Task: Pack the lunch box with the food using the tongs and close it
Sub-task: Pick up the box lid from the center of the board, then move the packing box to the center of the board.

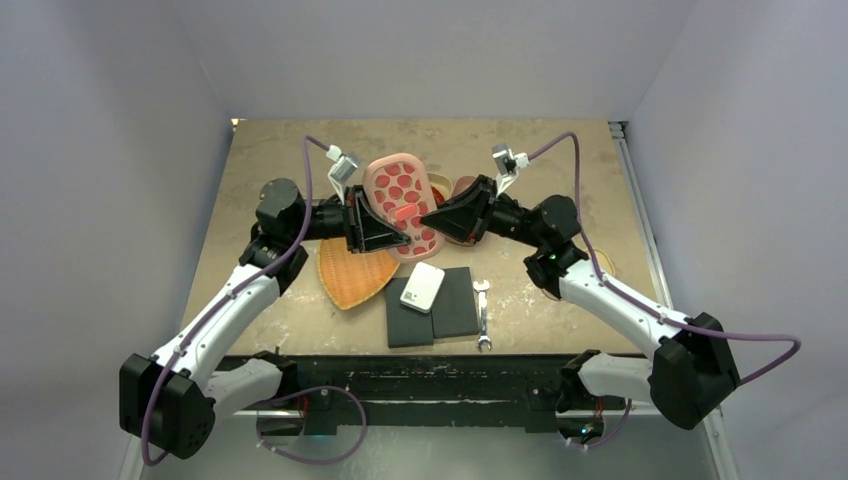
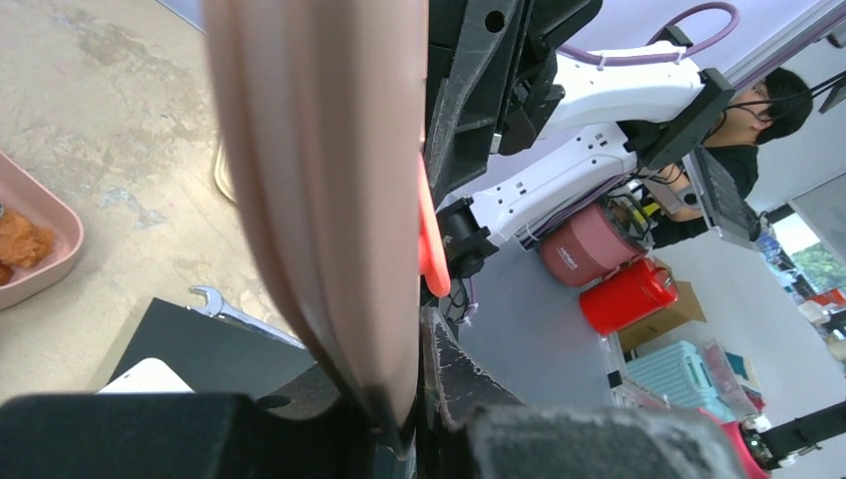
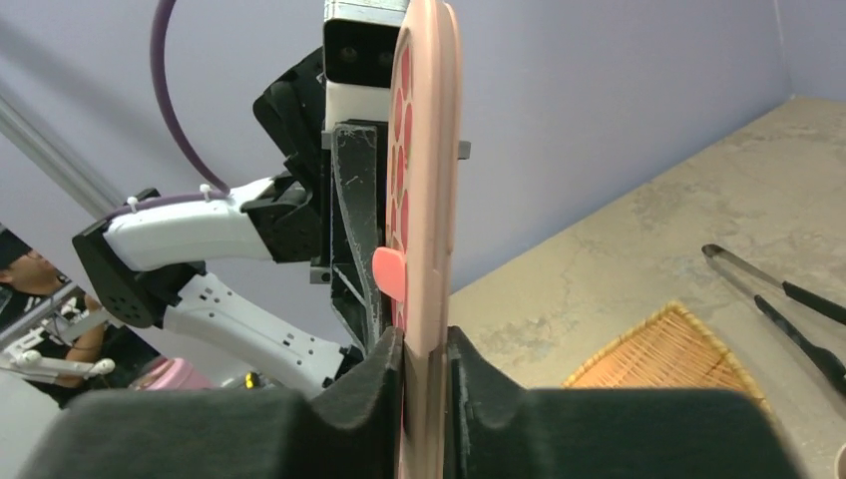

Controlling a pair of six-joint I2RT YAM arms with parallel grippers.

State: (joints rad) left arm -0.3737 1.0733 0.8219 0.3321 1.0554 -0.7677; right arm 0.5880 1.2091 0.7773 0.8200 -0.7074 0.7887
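OVER THE COUNTER (image 1: 560, 160) — I hold the spotted pink lid (image 1: 400, 195) on edge between my two arms, apparently trading it across for a better hold before closing. My left jaws are clamped on its near end; my right jaws flank its right edge close by (biting or merely touching, I cannot tell). The lunch box (image 2: 62, 235), brown food (image 2: 18, 241) inside, sits half hidden under my right wrist — that arm blocks the way down. The tongs (image 3: 778, 291) lie unheld beside the woven tray (image 3: 678, 349); a wrench (image 1: 483, 315) rests nearer me.
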